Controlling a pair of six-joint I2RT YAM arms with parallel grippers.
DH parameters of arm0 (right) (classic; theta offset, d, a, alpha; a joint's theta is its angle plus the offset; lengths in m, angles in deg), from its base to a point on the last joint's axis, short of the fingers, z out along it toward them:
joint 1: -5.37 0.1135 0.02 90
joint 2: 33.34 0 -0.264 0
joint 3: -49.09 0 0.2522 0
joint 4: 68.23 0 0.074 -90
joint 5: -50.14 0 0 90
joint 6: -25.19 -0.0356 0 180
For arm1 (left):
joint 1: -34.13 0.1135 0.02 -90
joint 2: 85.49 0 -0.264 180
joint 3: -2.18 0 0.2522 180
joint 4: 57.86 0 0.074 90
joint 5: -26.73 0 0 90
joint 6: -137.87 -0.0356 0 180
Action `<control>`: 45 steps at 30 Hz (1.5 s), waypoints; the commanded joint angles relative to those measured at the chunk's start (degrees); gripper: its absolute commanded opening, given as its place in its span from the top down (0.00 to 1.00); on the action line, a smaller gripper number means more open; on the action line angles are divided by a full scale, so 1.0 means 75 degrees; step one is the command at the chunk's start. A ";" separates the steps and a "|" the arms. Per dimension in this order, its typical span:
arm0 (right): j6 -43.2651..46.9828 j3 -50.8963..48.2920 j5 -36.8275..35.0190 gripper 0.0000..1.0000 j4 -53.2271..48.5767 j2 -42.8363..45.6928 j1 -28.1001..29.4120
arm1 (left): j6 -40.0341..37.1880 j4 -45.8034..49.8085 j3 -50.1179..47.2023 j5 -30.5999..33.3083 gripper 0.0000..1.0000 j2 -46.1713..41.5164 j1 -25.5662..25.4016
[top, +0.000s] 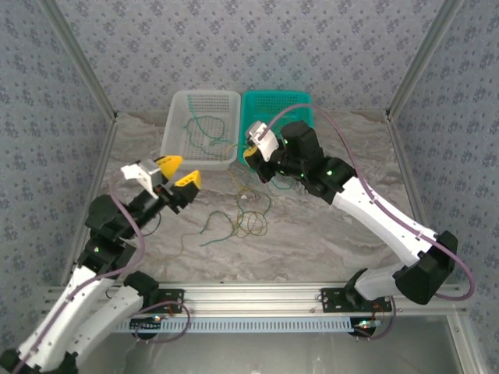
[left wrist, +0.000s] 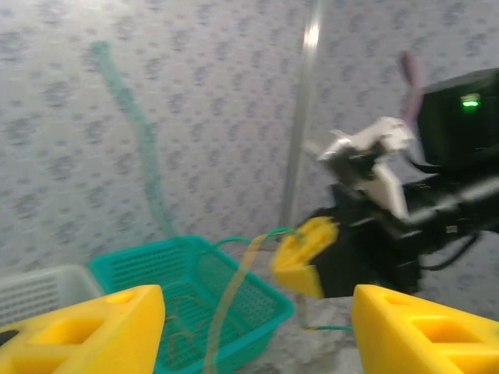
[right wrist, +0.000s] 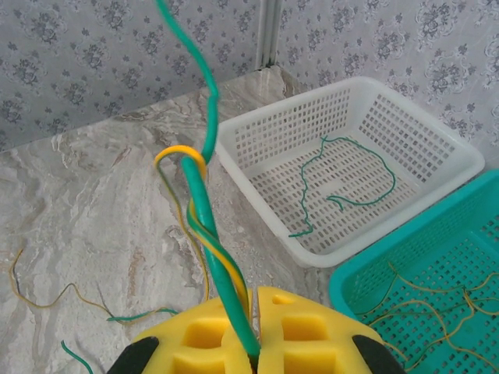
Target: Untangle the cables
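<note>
While the right claw [right wrist: 254,305] pinches green and yellow cables [right wrist: 201,222], left claw [top: 179,172] spread apart above marble table [top: 327,234]

table [top: 335,234]: pale marbled top
white basket [top: 204,93]: beyond left gripper [top: 187,169]
teal basket [top: 277,95]: just beside white basket, behind right gripper [top: 251,156]
loose cables [top: 242,222]: on the bare top, between both grippers

Left arm [top: 78,300] at 7 o'clock, right arm [top: 374,210] at 4 o'clock: white links, black joints, purple cable [top: 470,274], blocky yellow fingers [left wrist: 86,327].
</note>
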 commanded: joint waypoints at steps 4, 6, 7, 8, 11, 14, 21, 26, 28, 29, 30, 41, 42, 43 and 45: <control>-0.0029 0.0032 0.0000 1.00 0.0105 -0.0053 0.0227 | -0.0248 -0.0497 0.0238 0.1294 0.20 0.1564 -0.0392; -0.0039 -0.0069 0.0176 1.00 0.0250 -0.0040 0.0262 | 0.0508 -0.1073 0.0187 0.0922 0.18 0.1960 0.0047; -0.0111 -0.0129 0.0211 1.00 0.0354 -0.0027 0.0269 | 0.0871 -0.1445 0.0102 0.0653 0.18 0.2079 0.0259; -0.0191 -0.0187 0.0226 1.00 0.0450 -0.0016 0.0261 | 0.1108 -0.1920 -0.0027 0.0276 0.17 0.2202 0.0434; -0.0472 -0.0244 0.0573 1.00 0.0591 -0.0001 0.0147 | 0.0946 -0.2258 -0.0134 0.0077 0.14 0.2533 0.0482; -0.0403 -0.0273 0.0876 1.00 0.0568 -0.0024 0.0189 | 0.0739 -0.2114 -0.0068 0.0030 0.13 0.2613 0.0498; -0.0508 -0.0629 0.0734 1.00 0.0855 -0.0001 0.0138 | 0.1346 -0.3169 -0.0506 -0.0525 0.19 0.2205 0.0691; -0.0615 -0.0834 0.0844 1.00 0.1037 0.0122 0.0024 | 0.3127 -0.4804 -0.1311 -0.1316 0.22 0.2007 0.2105; -0.0615 -0.0829 0.0944 1.00 0.1052 0.0117 0.0026 | 0.3486 -0.5056 -0.1399 -0.1501 0.22 0.2067 0.2375; -0.0624 -0.0833 0.0994 1.00 0.1084 0.0105 0.0032 | 0.3556 -0.5190 -0.1401 -0.1618 0.21 0.2125 0.2411; -0.0644 -0.0831 0.1044 1.00 0.1136 0.0106 0.0038 | 0.3601 -0.5282 -0.1383 -0.1720 0.19 0.2205 0.2412; -0.0607 -0.0632 0.1432 1.00 0.1286 -0.0257 0.0202 | 0.3392 -0.5722 -0.0498 -0.2200 0.07 0.3542 0.1841; -0.0592 -0.0604 0.1427 1.00 0.1295 -0.0274 0.0222 | 0.3385 -0.5787 -0.0402 -0.2222 0.10 0.3678 0.1762; -0.0580 -0.0597 0.1419 1.00 0.1317 -0.0270 0.0248 | 0.3388 -0.5852 -0.0322 -0.2246 0.12 0.3813 0.1696; -0.0558 -0.0579 0.1432 1.00 0.1348 -0.0256 0.0272 | 0.3409 -0.5880 -0.0211 -0.2231 0.18 0.4024 0.1633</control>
